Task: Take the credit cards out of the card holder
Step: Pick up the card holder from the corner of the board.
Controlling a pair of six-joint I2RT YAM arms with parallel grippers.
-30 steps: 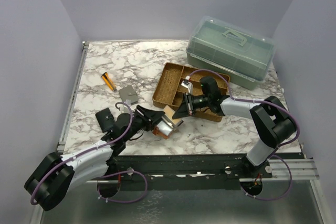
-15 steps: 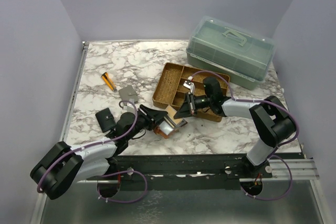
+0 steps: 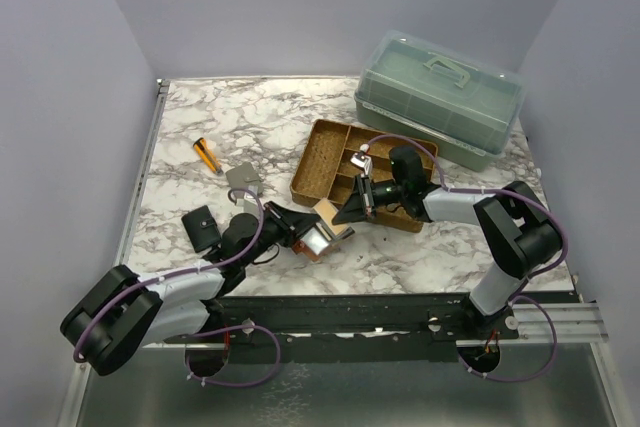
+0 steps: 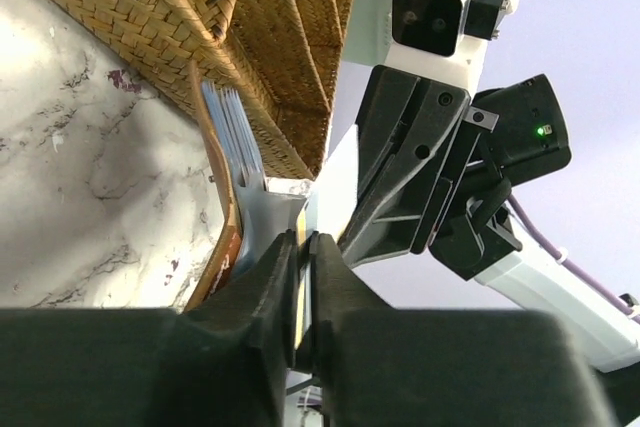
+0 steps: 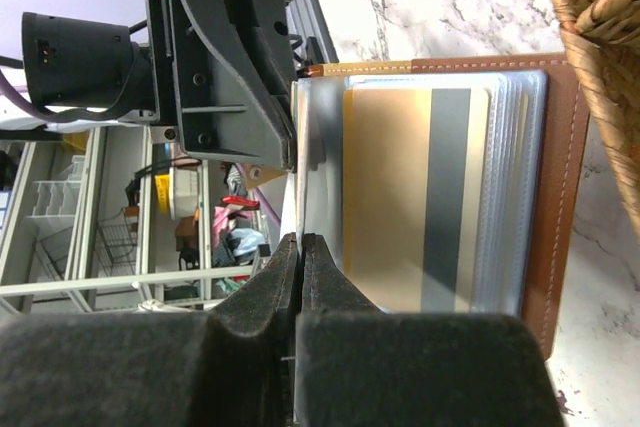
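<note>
Both claws pinched on the opened card holder (image 3: 322, 238), held up above the tabletop's near middle.
My left claw (image 4: 303, 247) clamps one side and my right claw (image 5: 298, 247) nips a clear sleeve. I'd peel gently sideways so the gold card (image 5: 415, 197) can slide free. Marbled tabletop (image 3: 250, 127), woven tray (image 3: 325, 152) just behind, lilac walls.

Card holder (image 3: 319, 238) before tray (image 3: 319, 161), perhaps touching

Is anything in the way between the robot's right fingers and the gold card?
Only a clear plastic sleeve: the gold card sits inside it in the open card holder, and the right fingers pinch that sleeve's edge. Nothing else visible.
</note>
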